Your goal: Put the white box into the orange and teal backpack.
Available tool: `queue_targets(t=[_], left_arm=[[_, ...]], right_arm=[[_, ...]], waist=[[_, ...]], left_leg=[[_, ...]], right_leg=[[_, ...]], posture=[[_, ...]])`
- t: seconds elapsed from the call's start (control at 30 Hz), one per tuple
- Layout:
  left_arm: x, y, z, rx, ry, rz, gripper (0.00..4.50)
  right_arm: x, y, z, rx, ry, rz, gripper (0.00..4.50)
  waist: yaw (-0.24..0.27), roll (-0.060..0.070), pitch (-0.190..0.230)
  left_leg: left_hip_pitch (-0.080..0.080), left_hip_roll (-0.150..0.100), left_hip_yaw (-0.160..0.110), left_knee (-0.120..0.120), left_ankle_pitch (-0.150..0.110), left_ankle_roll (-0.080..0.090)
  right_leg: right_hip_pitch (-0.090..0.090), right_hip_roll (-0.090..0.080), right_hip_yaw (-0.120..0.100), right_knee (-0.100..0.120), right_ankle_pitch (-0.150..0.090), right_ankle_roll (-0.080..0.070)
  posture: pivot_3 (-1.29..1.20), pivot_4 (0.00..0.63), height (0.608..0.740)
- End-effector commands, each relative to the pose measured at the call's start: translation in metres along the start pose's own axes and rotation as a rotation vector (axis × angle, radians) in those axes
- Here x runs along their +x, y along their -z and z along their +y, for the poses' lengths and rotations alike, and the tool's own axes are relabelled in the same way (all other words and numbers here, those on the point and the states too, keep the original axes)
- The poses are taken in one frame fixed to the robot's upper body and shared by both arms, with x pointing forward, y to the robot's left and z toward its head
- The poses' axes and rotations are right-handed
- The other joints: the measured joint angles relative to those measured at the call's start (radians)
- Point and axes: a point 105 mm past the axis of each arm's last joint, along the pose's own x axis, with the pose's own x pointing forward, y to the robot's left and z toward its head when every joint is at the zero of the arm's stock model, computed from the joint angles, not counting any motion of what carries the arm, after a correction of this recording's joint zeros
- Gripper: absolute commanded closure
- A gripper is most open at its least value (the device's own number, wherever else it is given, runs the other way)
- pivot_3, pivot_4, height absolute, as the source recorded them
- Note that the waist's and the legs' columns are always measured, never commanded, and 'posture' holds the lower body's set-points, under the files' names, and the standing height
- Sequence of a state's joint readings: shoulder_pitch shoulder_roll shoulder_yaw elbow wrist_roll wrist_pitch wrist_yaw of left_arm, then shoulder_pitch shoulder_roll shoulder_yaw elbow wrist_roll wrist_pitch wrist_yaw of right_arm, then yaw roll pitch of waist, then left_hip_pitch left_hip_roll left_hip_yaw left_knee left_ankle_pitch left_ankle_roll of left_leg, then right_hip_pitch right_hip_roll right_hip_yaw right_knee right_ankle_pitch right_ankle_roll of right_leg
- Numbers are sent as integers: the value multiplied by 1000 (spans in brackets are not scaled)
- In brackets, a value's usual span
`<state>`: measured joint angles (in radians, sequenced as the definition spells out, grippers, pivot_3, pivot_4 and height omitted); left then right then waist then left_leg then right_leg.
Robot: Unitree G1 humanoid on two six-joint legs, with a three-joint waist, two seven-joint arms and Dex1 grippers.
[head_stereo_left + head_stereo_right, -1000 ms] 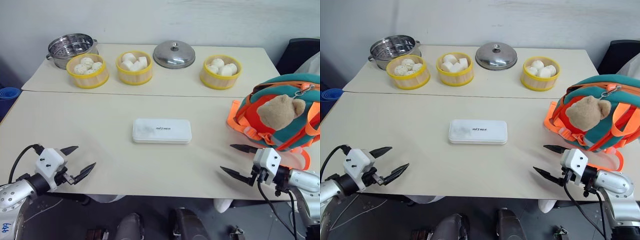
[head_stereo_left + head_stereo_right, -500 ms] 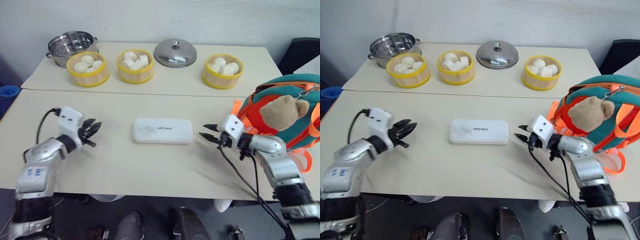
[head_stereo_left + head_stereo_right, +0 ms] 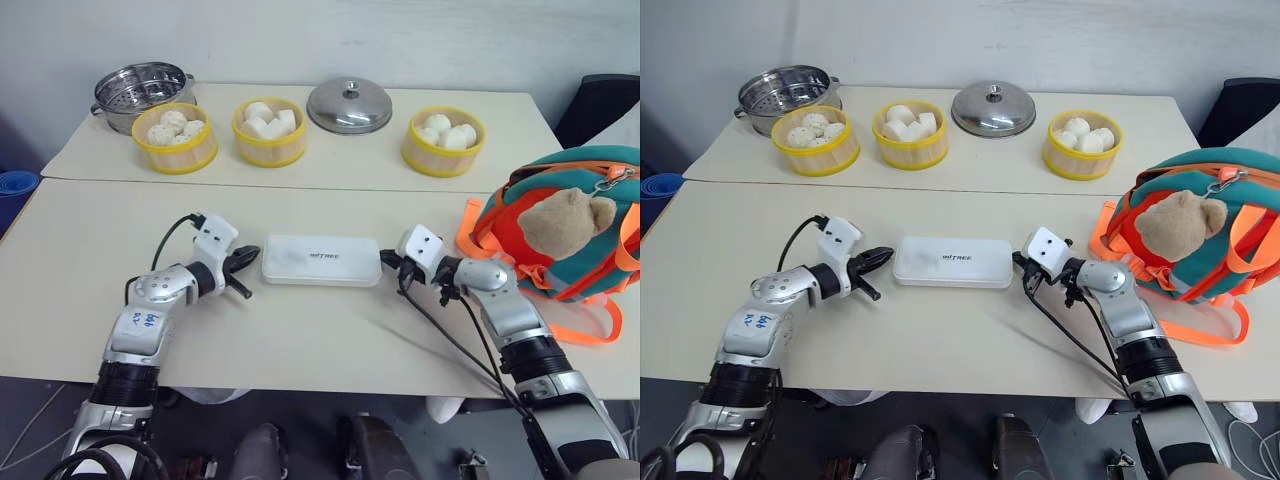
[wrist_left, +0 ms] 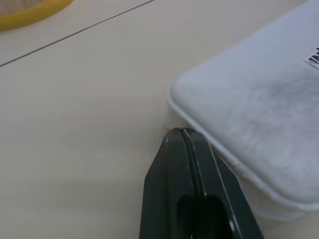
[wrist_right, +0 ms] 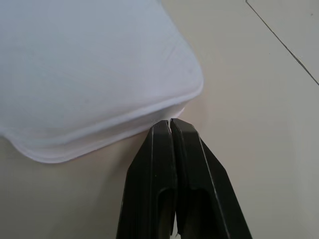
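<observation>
Both arms were stretched inward toward the box. The left gripper was pressed shut at its left end, the right gripper shut at its right end.

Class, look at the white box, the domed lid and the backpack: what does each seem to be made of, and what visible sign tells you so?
White box: probably plastic, matt; smooth moulded rounded corners, raised seam at the rim.
Domed lid: metal, likely stainless steel; silvery, shiny, with a knob.
Backpack: woven fabric, teal and orange, with webbing straps; its bear head looks plush, fuzzy and tan.
</observation>
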<state>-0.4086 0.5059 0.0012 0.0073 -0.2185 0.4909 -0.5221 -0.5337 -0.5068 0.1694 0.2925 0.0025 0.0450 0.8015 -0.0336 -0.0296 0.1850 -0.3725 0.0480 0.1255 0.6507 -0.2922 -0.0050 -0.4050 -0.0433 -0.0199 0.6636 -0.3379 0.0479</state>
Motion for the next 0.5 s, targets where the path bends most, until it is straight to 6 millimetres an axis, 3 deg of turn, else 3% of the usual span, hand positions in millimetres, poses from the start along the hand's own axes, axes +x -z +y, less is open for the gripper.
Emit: queue_targets(t=[0.03, 0.17, 0.3, 0.5], left_arm=[[-9, -17, -15, 3, 78, -89, 4500], [-21, -6, -26, -19, 127, -65, 4500], [-34, -8, -45, -51, 205, -111, 4500], [-59, 10, -61, -77, 266, -43, 4500]], right_arm=[[-5, -15, 3, -29, -6, -41, 4425], [-15, -14, 8, -17, -10, -28, 4425], [-25, -19, 17, -12, -31, -52, 4425], [-51, -13, 50, 15, -120, -24, 4425]], waist=[[-2, 0, 0], [3, 0, 0], [4, 0, 0], [3, 0, 0]], left_leg=[[0, 0, 0, 0, 0, 0], [0, 0, 0, 0, 0, 0], [0, 0, 0, -1, 0, 0], [0, 0, -1, -3, 0, 0]], right_leg=[[0, 0, 0, 0, 0, 0], [-1, 0, 0, 1, 0, 0], [-1, 0, 0, 0, 0, 0], [-1, 0, 0, -1, 0, 0]], posture=[[0, 150, 740], [0, 150, 740], [0, 150, 740], [0, 150, 740]])
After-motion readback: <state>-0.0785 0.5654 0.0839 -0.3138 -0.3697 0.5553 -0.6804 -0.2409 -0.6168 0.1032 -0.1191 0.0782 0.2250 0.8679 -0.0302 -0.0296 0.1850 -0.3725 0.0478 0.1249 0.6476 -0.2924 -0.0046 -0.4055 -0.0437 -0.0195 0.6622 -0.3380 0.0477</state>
